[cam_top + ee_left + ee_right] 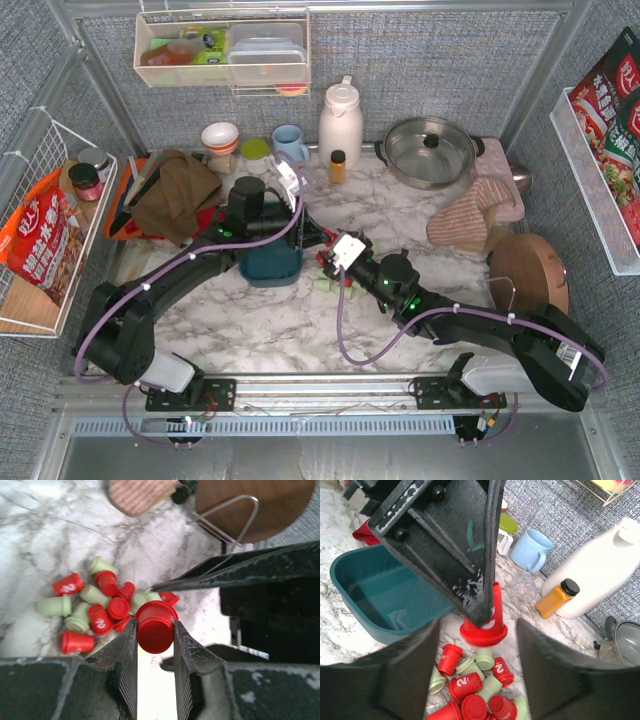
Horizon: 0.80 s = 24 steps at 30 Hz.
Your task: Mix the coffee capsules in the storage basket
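The left fingers (127,660) are clamped on 1 red capsule (155,628), pinching it from both sides, with its wide rim turned downward as the right wrist camera sees it. It hangs above the heap of coffee capsules (100,619) — red and pale green — lying loose on the marble counter (50,535). The right fingers (395,675) stand wide apart with the held red capsule between them, hovering over the same heap. The storage basket (365,587) — dark teal — sits on the counter just beside the heap, with a blue mug (530,550) farther back.
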Available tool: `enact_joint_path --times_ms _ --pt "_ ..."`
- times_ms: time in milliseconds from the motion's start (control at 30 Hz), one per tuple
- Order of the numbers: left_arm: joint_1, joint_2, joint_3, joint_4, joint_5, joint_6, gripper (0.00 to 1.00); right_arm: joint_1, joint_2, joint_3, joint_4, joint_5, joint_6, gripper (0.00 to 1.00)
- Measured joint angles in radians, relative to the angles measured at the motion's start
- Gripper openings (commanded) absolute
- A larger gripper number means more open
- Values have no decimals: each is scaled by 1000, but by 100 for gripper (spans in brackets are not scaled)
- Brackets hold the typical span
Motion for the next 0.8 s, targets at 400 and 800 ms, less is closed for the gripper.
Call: enact_joint_path --times_ms 400,800 --pt "7 -76 -48 -34 -533 51 0 -16 -40 47 -193 69 118 78" --pt "76 139 38 -149 -928 11 21 -31 74 185 -606 131 338 65"
